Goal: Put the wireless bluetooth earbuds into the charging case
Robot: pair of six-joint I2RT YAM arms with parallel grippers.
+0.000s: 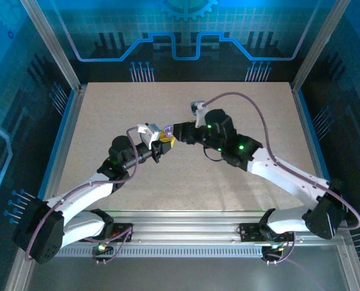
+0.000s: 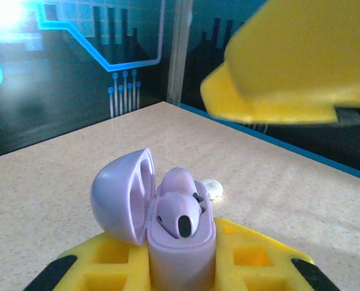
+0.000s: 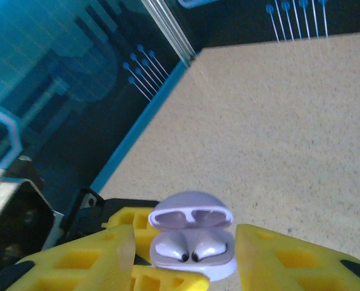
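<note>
The lavender charging case [image 2: 181, 245] is held upright above the table, and my left gripper [image 2: 181, 270] is shut on its base between yellow fingers [image 2: 107, 260]. Its lid [image 2: 116, 197] hangs open to the left. Two pale lavender earbuds [image 2: 179, 213] sit in its wells, also seen from the right wrist as earbuds [image 3: 193, 247] under the raised lid. My right gripper [image 3: 186, 267] is open, one yellow finger [image 3: 289, 260] on each side of the case and apart from it. From above, the left gripper [image 1: 157, 148] and right gripper [image 1: 175, 132] meet at the case [image 1: 165, 134].
A small round white object [image 2: 212, 188] lies on the beige tabletop [image 2: 301, 200] just beyond the case. A right-gripper finger [image 2: 289, 60] looms at the upper right of the left wrist view. Blue-edged walls [image 1: 65, 121] ring the table.
</note>
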